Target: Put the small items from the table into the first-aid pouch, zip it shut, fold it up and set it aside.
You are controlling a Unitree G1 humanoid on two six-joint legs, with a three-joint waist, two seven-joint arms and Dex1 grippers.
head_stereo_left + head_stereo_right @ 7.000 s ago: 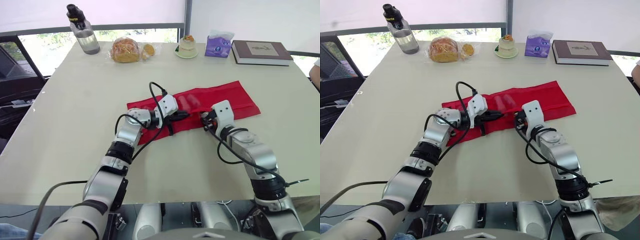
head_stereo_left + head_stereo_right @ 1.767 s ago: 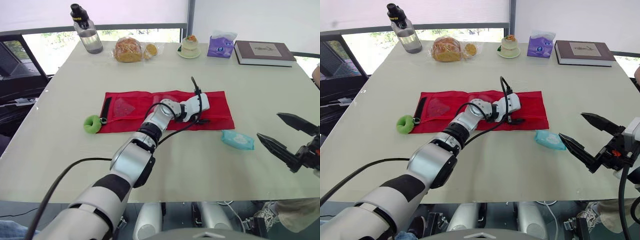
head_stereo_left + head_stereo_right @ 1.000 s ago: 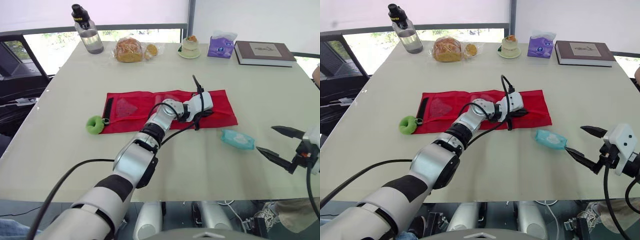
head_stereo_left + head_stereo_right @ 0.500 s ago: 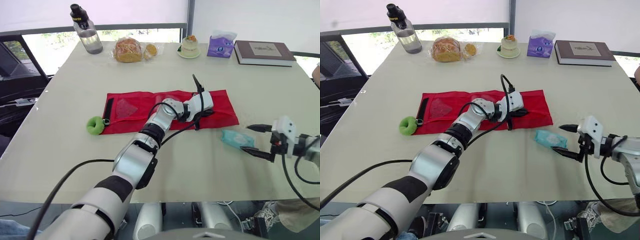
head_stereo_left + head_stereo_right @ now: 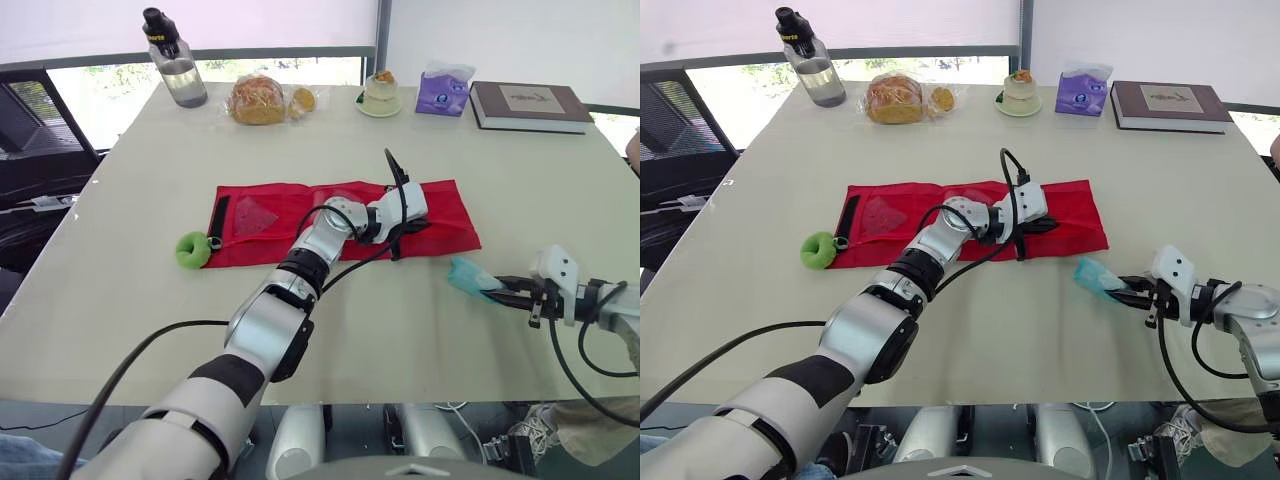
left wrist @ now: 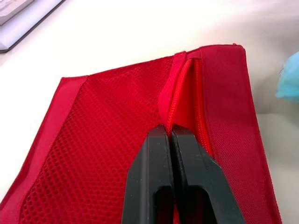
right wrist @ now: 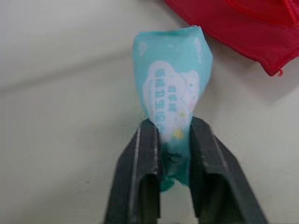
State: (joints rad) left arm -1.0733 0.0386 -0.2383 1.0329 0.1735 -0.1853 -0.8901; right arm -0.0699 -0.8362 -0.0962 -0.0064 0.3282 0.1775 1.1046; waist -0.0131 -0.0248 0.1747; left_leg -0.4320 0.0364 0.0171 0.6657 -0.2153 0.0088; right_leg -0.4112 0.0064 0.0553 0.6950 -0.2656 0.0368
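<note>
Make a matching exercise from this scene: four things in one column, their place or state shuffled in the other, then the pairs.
1. wipes packet
2. green roll
3. book
4. left gripper

A. beside the left end of the red pouch
B. at the far right corner of the table
C. shut on the red pouch at its zipper
D. pinched in the right gripper

Pairs: 1-D, 2-A, 3-B, 4-C

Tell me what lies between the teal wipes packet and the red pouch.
Nothing: only a bare strip of table separates the teal wipes packet from the red pouch. The head views and the right wrist view both show this.
</note>
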